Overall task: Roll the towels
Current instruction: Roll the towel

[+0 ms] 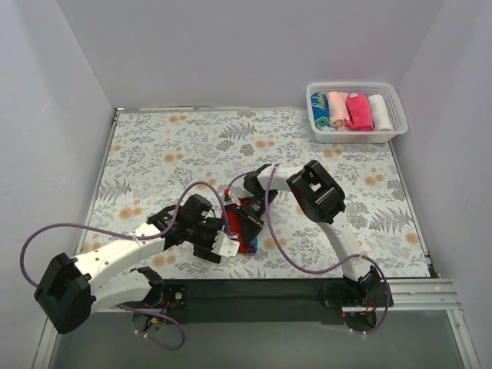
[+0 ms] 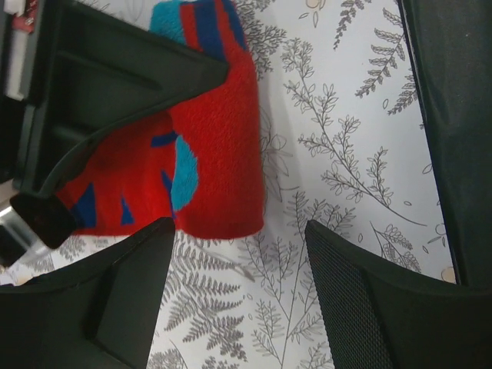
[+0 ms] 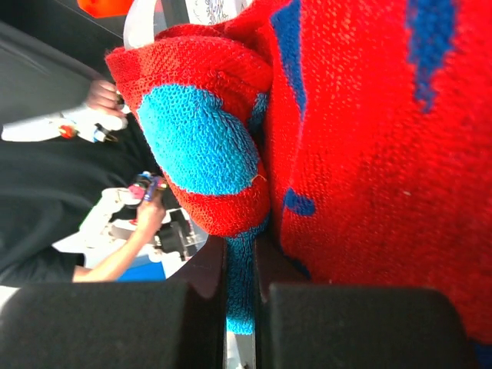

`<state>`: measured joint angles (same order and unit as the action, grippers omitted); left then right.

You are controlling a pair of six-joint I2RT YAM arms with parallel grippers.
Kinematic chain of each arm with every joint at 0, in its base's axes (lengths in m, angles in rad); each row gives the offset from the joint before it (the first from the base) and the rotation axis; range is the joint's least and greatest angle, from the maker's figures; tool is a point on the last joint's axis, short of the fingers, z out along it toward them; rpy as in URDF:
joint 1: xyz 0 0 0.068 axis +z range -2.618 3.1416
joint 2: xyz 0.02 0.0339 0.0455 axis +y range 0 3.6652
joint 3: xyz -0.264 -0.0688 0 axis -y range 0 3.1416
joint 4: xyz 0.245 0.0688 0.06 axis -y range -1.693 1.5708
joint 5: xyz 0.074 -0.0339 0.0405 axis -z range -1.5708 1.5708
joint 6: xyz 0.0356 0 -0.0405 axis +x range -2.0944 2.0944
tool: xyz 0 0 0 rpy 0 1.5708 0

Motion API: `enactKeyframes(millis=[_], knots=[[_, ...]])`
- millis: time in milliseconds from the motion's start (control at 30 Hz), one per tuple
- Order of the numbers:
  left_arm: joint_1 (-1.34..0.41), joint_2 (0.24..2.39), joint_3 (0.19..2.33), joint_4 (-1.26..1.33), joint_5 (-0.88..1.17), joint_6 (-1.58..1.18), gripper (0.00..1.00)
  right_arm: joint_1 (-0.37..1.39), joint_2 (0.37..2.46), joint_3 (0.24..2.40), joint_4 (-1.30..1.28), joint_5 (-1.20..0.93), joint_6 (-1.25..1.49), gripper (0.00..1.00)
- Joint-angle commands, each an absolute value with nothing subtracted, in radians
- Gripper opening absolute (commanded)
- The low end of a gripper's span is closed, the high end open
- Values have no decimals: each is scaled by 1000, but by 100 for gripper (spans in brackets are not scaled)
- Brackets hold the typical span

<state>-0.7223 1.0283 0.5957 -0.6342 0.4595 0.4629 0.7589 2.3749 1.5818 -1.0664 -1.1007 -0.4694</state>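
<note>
The red towel (image 1: 243,227) with blue marks and a teal side lies partly rolled on the floral cloth near the front middle. In the left wrist view the red towel (image 2: 219,146) is a short thick roll. My right gripper (image 1: 249,217) is down on it; in the right wrist view my right gripper (image 3: 240,277) is shut on the towel's teal edge (image 3: 240,296), with the red roll (image 3: 369,138) bulging above. My left gripper (image 1: 224,244) sits just left of the roll; my left gripper (image 2: 238,250) is open and empty. A hot-pink rolled towel (image 1: 358,110) lies in the basket.
The white slotted basket (image 1: 393,132) stands at the back right and holds several rolled towels. The grey-and-orange floral cloth (image 1: 169,154) covers the table. The right arm's black gripper body (image 2: 100,84) overlaps the towel's left part in the left wrist view. Purple cables loop near both arms.
</note>
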Motion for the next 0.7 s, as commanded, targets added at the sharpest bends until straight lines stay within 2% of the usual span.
enactKeyframes(millis=[0, 133, 433, 500, 600, 633, 667], knots=[[-785, 1092, 627, -534, 388, 462, 64, 753, 2427, 1589, -1031, -992, -505, 2], [-851, 1179, 632, -459, 355, 454, 61, 746, 2442, 1603, -1040, -994, -505, 7], [-923, 1333, 661, -361, 310, 449, 51, 739, 2456, 1608, -1048, -994, -503, 9], [-927, 1358, 657, -362, 298, 448, 43, 738, 2457, 1609, -1048, -996, -500, 10], [-927, 1387, 660, -406, 282, 424, 27, 729, 2453, 1608, -1046, -999, -494, 20], [-927, 1387, 660, -444, 284, 413, 22, 724, 2451, 1608, -1048, -996, -489, 29], [-927, 1381, 658, -468, 287, 405, 19, 719, 2447, 1608, -1046, -993, -486, 32]])
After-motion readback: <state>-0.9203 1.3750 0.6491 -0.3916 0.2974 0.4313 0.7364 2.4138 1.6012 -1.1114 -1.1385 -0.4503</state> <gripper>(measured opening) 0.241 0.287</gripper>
